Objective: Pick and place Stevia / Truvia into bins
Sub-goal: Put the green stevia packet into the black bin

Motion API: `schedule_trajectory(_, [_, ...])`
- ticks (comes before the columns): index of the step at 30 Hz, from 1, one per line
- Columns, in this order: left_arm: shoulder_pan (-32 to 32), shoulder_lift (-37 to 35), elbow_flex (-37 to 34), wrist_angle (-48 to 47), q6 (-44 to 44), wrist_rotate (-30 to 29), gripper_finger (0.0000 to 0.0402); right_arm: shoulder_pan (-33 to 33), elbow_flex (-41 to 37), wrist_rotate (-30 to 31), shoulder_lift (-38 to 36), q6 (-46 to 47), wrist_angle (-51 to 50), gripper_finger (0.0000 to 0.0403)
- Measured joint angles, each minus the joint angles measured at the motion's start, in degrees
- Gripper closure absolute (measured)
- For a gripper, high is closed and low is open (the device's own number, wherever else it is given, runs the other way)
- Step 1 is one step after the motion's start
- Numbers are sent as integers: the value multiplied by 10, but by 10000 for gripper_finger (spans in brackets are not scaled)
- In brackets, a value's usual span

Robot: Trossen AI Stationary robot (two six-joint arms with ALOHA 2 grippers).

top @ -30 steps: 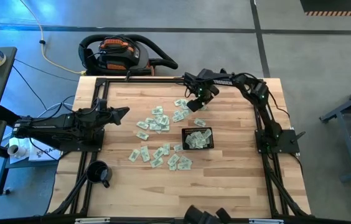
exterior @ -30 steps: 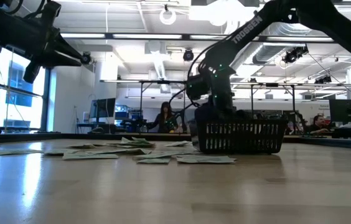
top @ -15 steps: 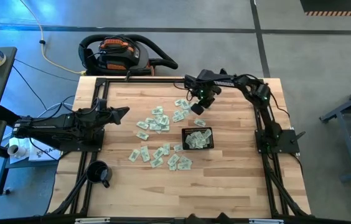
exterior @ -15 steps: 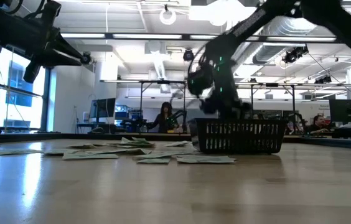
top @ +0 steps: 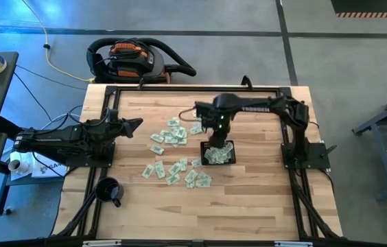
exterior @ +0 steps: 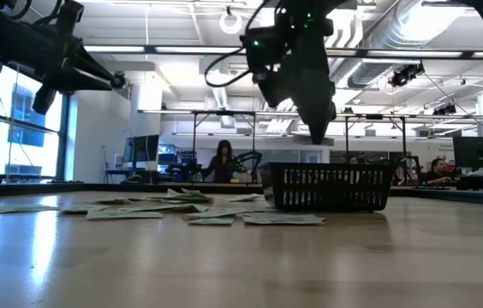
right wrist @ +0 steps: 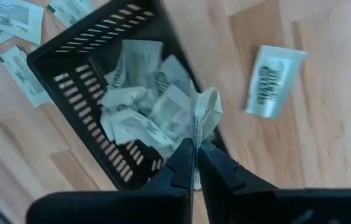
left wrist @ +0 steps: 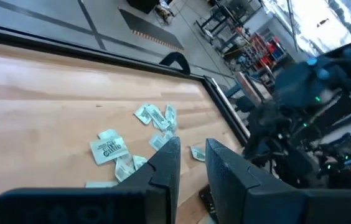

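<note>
Our right hand [right wrist: 195, 151] pinches sachet [right wrist: 205, 115] over basket [right wrist: 70, 84], seen only by wrist; left hand [left wrist: 191, 163] spread, idle at desk [top: 255, 185] edge.

Open-plan robotics lab; exposed ceiling ducts [exterior: 413, 34]; monitors [exterior: 479, 152]; concrete floor [top: 248, 27]

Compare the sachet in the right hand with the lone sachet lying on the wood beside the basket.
The held sachet is crumpled, pinched on edge between the shut fingers of the right hand, over the rim of the basket. The lone sachet lies flat and smooth on the table, outside the basket, untouched. Both are pale green and white paper.
</note>
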Motion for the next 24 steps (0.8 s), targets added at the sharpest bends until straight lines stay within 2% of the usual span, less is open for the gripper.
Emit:
schedule_trajectory(3, [0,0,0,0,3,22,291,25,0,5,8,19,11,374])
schedule_trajectory(7, [0,0,0,-2,3,43,291,42,0,1,11,49,25,317])
schedule_trajectory(13, [0,0,0,-2,3,53,291,43,0,95,2,77,20,213])
schedule_trajectory(15, [0,0,0,-2,3,53,291,24,1,99,0,74,15,188])
schedule_trajectory(17, [0,0,0,-2,2,54,291,-8,1,89,8,62,11,174])
schedule_trajectory(21, [0,0,0,-2,1,57,291,-68,1,87,46,39,36,172])
schedule_trajectory(24, [0,0,0,-1,0,68,291,-72,1,85,78,14,23,173])
